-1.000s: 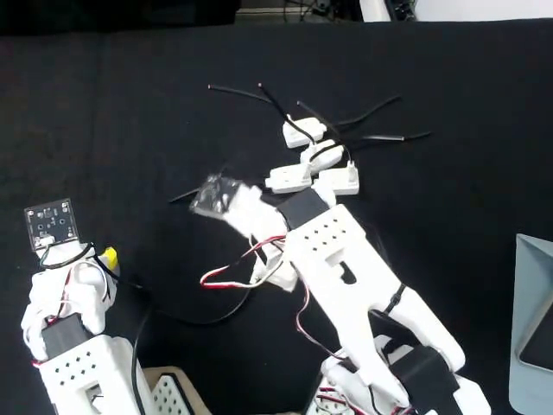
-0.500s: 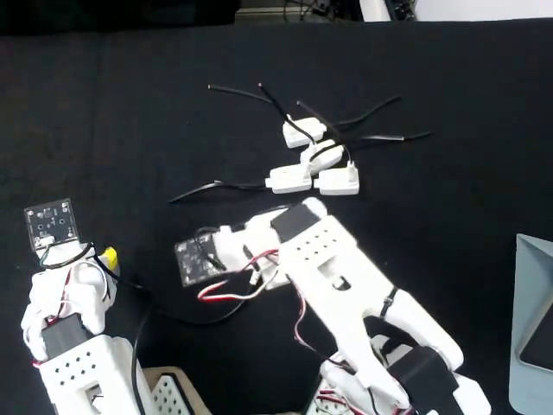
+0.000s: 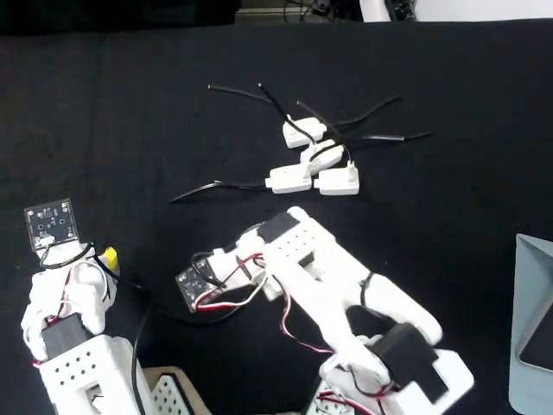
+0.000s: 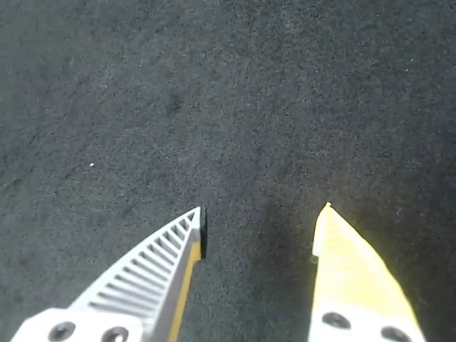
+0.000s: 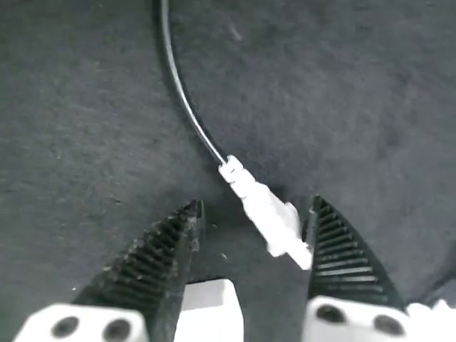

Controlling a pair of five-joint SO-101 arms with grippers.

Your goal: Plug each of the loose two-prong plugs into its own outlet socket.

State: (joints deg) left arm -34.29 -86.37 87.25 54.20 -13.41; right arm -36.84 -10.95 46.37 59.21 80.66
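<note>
Plug lies slantwise on the black table, cord end pointing away from the right gripper, whose jaws stand spread either side of it. Left gripper gapes too.

1. The high view looks steeply down over the black cloth-covered counter.
2. The left wrist view sits close above that cloth, facing past the grey-and-yellow left end effector.
3. The right wrist view does likewise, past the black right end effector.
</note>
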